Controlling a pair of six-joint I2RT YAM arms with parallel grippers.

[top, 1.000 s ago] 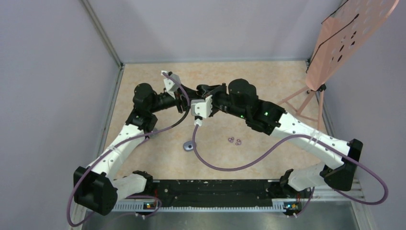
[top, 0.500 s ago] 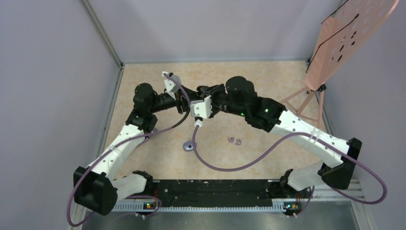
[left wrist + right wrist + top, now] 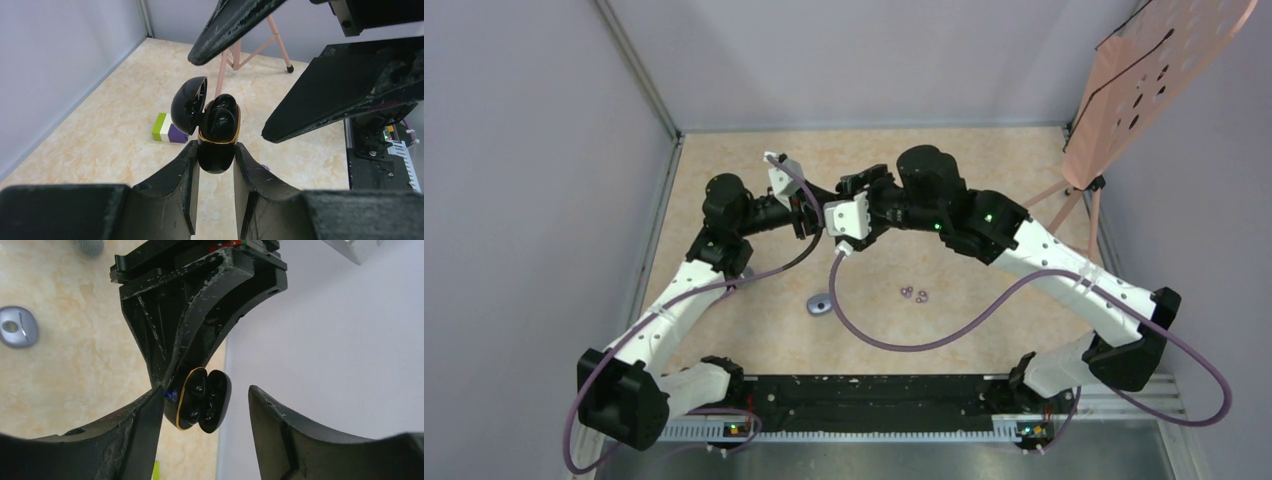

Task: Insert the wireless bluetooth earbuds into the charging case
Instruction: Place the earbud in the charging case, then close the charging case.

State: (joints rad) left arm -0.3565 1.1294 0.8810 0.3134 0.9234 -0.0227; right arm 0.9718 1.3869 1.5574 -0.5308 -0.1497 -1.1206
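Observation:
My left gripper (image 3: 216,150) is shut on the lower body of the black, gold-rimmed charging case (image 3: 218,131), holding it above the table with its lid (image 3: 188,104) swung open. A black earbud (image 3: 223,106) sits in the case. My right gripper (image 3: 204,390) is open, its fingers (image 3: 340,95) standing on either side of the case (image 3: 191,401) without touching it. Tiny purple objects (image 3: 914,294) lie on the table to the right of centre. In the top view the wrist cameras hide the case.
A green, white and purple block (image 3: 170,131) lies on the table beyond the case. A grey oval object (image 3: 820,304) rests near the middle. A pink perforated board on a stand (image 3: 1124,90) fills the far right corner. Walls close in the left and back.
My right gripper's jaws have spread apart around the case, and its wrist has shifted slightly. The left gripper still holds the case in the same place.

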